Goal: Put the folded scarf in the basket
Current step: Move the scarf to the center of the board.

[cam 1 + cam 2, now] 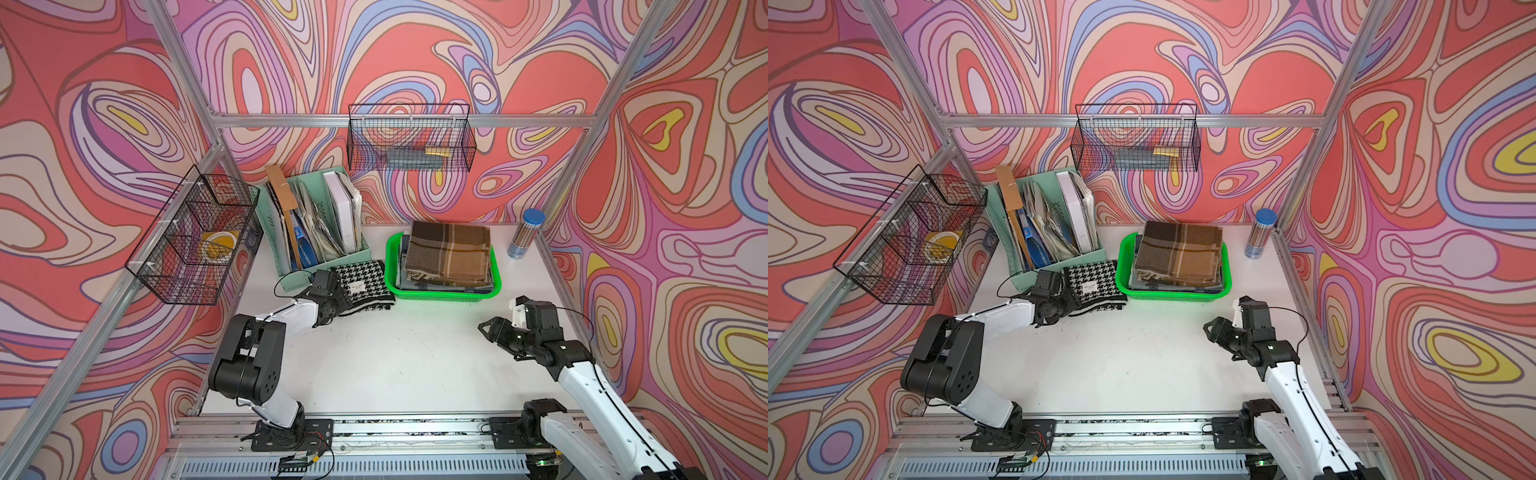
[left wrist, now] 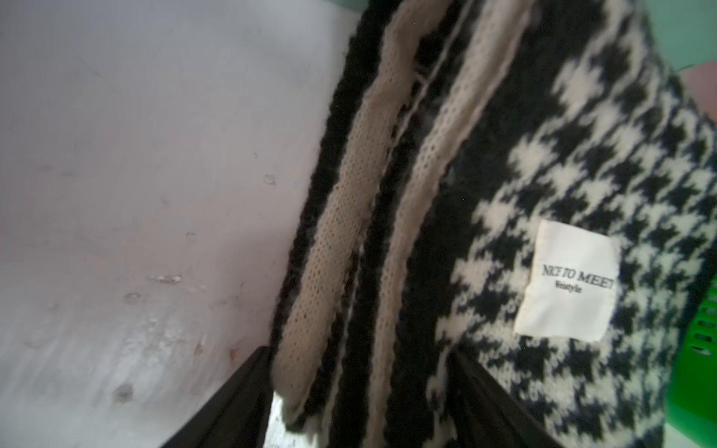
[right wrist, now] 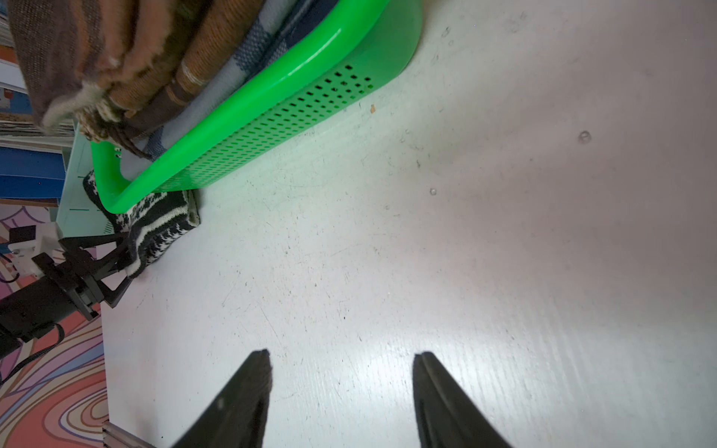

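- Two arms rise from the rail along the table's [image 1: 395, 365] near edge, one toward each near corner.
- Toward the right edge, the right gripper [image 1: 492, 328] hangs over bare tabletop. In its wrist view the jaws [image 3: 341, 353] stand apart with nothing between them.
- Left of the table's middle, the left gripper [image 1: 340, 296] reaches to the near left side of the folded scarf [image 1: 365, 282], a black-and-white houndstooth knit.
- In the left wrist view the scarf's striped folded edges [image 2: 357, 232] fill the gap between the two black fingers [image 2: 232, 391]. The jaws are only straddling the cloth, not pressing it.
- A white label [image 2: 566, 279] reading "NICE TO MEET" is sewn on the scarf's top face.
- The scarf [image 1: 1096, 282] lies flat on the table, outside the basket [image 1: 444, 296]. In the right wrist view its corner [image 3: 159, 229] touches the basket's near left corner, under the flared rim [image 3: 271, 93].
- The basket sits right of centre toward the far edge. It holds a brown plaid folded cloth [image 1: 449, 253] on top of blue-grey folded cloth [image 1: 440, 286], stacked above the rim.
- Behind the scarf, near the far left corner, a mint file holder [image 1: 328, 266] stands packed with papers and folders.
- At the far right corner stands a clear tube with a blue cap [image 1: 525, 235].
- Above the table hang two black wire baskets, one on the left frame [image 1: 195, 237] and one on the back rail [image 1: 409, 139].
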Robot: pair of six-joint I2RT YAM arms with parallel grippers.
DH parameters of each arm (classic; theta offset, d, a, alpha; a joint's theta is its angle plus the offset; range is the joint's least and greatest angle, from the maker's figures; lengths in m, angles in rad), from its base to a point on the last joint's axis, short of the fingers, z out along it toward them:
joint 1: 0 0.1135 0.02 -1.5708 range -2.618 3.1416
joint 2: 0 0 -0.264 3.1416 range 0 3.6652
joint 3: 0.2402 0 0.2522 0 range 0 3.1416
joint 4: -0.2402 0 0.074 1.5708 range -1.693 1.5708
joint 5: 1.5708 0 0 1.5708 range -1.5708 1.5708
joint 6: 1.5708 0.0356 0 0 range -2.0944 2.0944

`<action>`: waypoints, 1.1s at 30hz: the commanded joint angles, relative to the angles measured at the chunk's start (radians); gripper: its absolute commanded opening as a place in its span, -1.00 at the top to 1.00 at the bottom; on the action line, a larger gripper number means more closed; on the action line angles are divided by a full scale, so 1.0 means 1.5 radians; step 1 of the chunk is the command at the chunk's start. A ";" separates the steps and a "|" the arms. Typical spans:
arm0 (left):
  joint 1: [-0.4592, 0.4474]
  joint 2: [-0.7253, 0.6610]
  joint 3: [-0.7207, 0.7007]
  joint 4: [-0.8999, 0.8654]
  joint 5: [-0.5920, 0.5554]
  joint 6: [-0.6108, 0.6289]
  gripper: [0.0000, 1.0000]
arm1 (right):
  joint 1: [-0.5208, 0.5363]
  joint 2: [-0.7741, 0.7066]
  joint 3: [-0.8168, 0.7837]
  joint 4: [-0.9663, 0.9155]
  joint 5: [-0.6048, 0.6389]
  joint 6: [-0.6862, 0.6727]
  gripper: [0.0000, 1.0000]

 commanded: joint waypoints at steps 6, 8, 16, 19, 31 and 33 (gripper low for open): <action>0.006 -0.028 -0.035 0.014 0.011 -0.001 1.00 | 0.002 -0.006 -0.001 0.016 -0.009 -0.008 -0.16; 0.006 -0.054 -0.050 -0.005 0.014 0.002 1.00 | 0.002 -0.007 0.002 0.015 -0.021 -0.008 -0.16; 0.006 -0.315 -0.209 -0.105 0.038 -0.026 1.00 | 0.002 -0.008 -0.001 0.044 -0.095 0.014 -0.16; 0.006 -0.443 -0.257 -0.176 0.052 -0.044 1.00 | 0.005 0.008 0.000 0.061 -0.111 0.028 -0.16; 0.005 -0.688 -0.235 -0.376 0.003 -0.041 -0.91 | 0.307 0.234 0.129 0.191 0.022 0.075 -0.16; 0.006 -0.677 -0.220 -0.390 -0.009 -0.031 -0.97 | 0.353 0.307 0.169 0.217 0.035 0.076 -0.15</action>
